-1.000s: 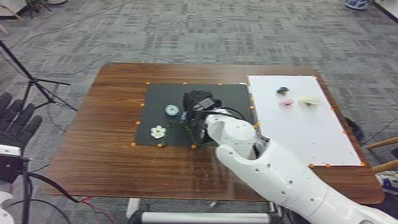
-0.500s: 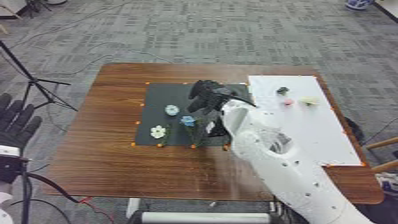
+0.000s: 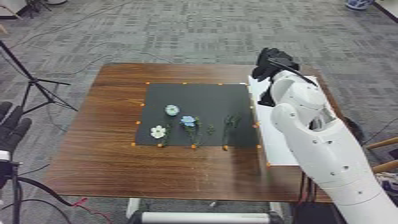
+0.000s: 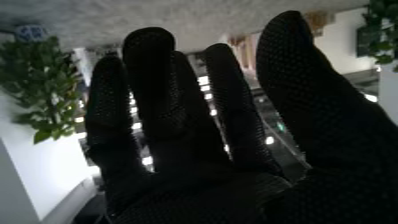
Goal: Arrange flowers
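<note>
The black mat [image 3: 202, 97] lies on the brown wooden table [image 3: 107, 170], and the flowers being arranged are on it. The pale blue flower [image 3: 171, 110] is on the left half of the mat, about midway between its far and near edges. The blue flower [image 3: 188, 120] sits closer to the mat's middle, its green stem running toward the near edge, and the white flower [image 3: 158, 131] is close to the mat's near left corner. On the right part of the mat lie slender green stems [image 3: 231, 122], with a small green sprig [image 3: 210, 130] between them and the blue flower. The white board [image 3: 277, 147] is just beside the mat's right edge, partly under the right arm [image 3: 311, 132]. The right hand [image 3: 273, 62] is beyond the mat's far right corner, above the far end of the board; in the right wrist view the fingers of the right hand [image 4: 187, 185] are straight and apart, the thumb well away from them. The left hand [image 3: 12, 131] is well apart from the mat on its left, off the table, with fingers extended and spread
</note>
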